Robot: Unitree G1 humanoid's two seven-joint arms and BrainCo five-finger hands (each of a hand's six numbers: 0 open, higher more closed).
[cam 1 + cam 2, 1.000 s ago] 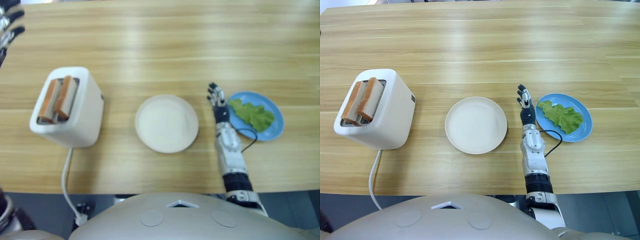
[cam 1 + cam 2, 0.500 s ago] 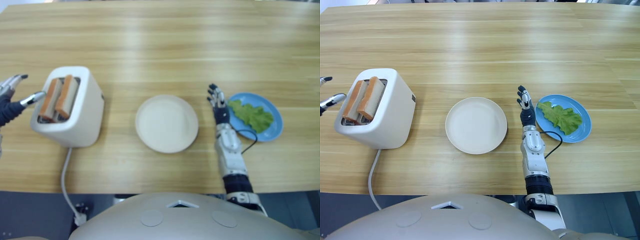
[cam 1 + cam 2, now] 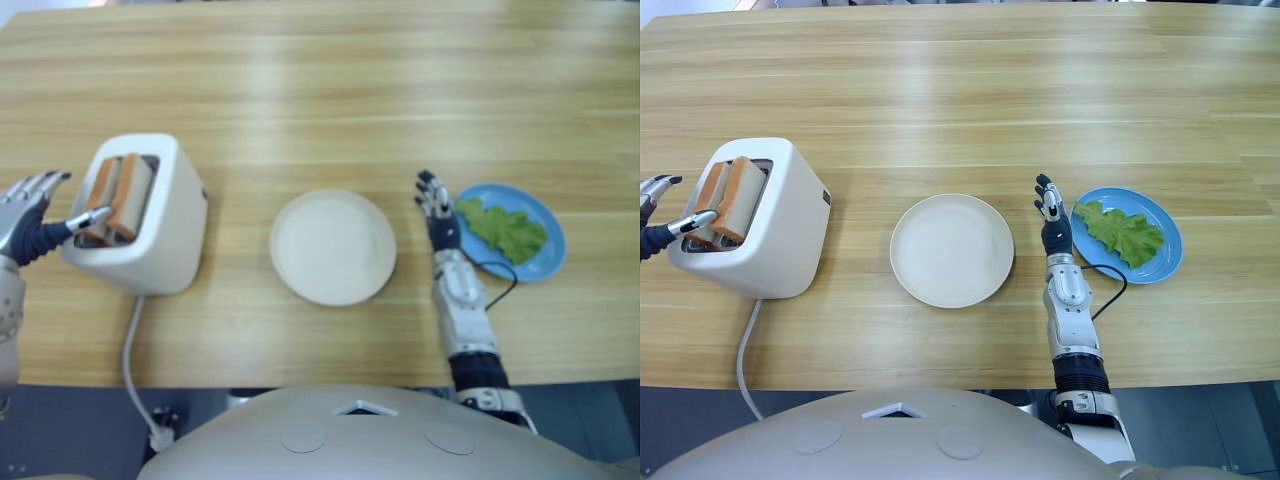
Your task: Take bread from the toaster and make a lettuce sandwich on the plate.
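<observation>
Hidden or cut off: the left robot hand (image 3: pixel 28 215) sits at the left edge of the frame, and in the right eye view it is partly cropped. Its fingers are spread and hold nothing. One fingertip reaches the outer slice of bread (image 3: pixel 118 195); actual contact cannot be confirmed. Two slices stand in the toaster (image 3: pixel 165 235) at centre left, their lower parts sunk in the slots. The toaster cord (image 3: pixel 130 350) runs off the lower edge of the surface (image 3: pixel 960 90).

Surroundings: a cream plate (image 3: pixel 951 250) lies at frame centre. The right robot hand (image 3: pixel 1053 218) rests with fingers straight and nothing in it, between that plate and the blue plate (image 3: pixel 1160 268) carrying lettuce (image 3: pixel 1122 231). A black cable (image 3: pixel 1110 290) loops beside its wrist.
</observation>
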